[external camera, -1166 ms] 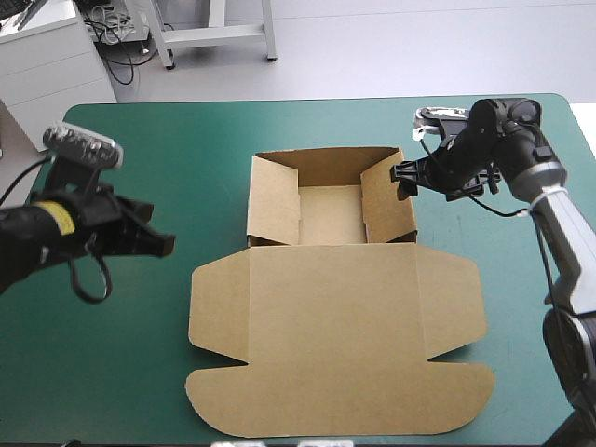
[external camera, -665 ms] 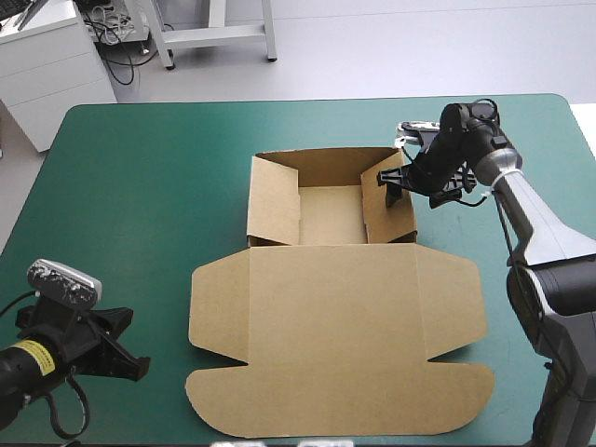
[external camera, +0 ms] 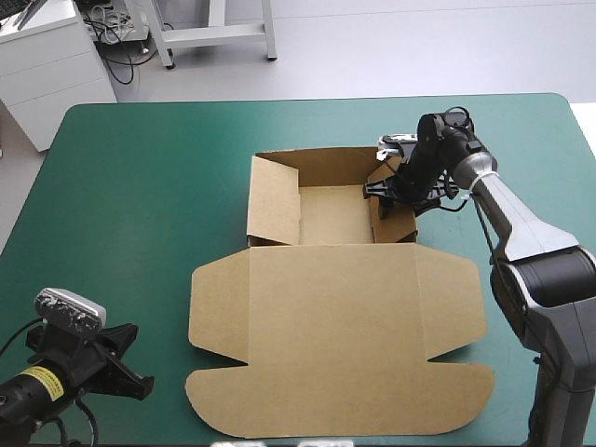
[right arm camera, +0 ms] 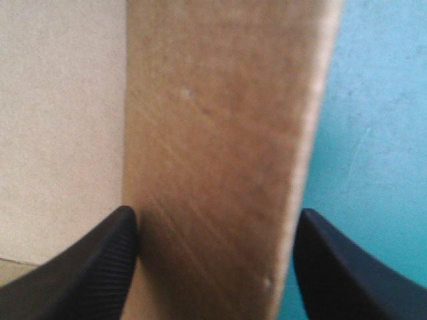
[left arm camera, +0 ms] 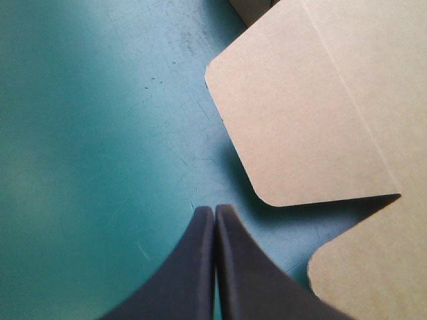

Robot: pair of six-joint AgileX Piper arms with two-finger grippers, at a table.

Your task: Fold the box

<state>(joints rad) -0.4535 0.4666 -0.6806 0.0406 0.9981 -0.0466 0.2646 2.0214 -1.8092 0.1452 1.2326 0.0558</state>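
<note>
The brown box lies mid-table as an open tray with raised walls at the back. Its lid lies flat toward the front edge. My right gripper is open and straddles the tray's right wall from above. In the right wrist view that wall fills the gap between the two black fingers of the right gripper. My left gripper hovers low at the table's front left corner, shut and holding nothing. In its own view the left gripper points at the lid's rounded side flap.
The teal-green cover shows wide to the left of the box and as a narrower strip to its right. The lid's front flap reaches close to the table's front edge.
My left arm has swung from the table's left middle back to the front left corner. My right gripper moved left onto the tray's right wall, which now stands more upright.
</note>
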